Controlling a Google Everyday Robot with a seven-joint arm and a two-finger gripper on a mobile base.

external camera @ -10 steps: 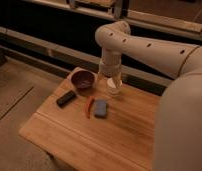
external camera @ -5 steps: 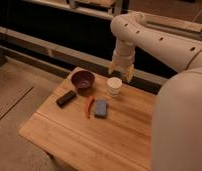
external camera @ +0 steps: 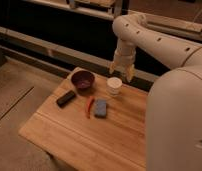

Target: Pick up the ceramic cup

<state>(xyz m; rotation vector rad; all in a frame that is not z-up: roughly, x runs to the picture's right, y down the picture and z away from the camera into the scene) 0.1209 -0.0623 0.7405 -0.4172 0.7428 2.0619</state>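
Note:
The ceramic cup (external camera: 114, 85) is small, white and cylindrical, and stands upright on the wooden table (external camera: 94, 140) near its far edge. My gripper (external camera: 121, 70) hangs just above and slightly behind the cup, pointing down, with its two fingers spread open and nothing between them. The white arm reaches in from the upper right.
A dark maroon bowl (external camera: 83, 80) sits left of the cup. A black rectangular object (external camera: 66, 98) lies front-left of the bowl. A red thin item (external camera: 89, 106) and a blue-grey block (external camera: 100, 108) lie in front of the cup. A dark ledge runs behind the table.
The gripper moved right, from over the cup to above and behind it. The cup, hidden before, now shows in full.

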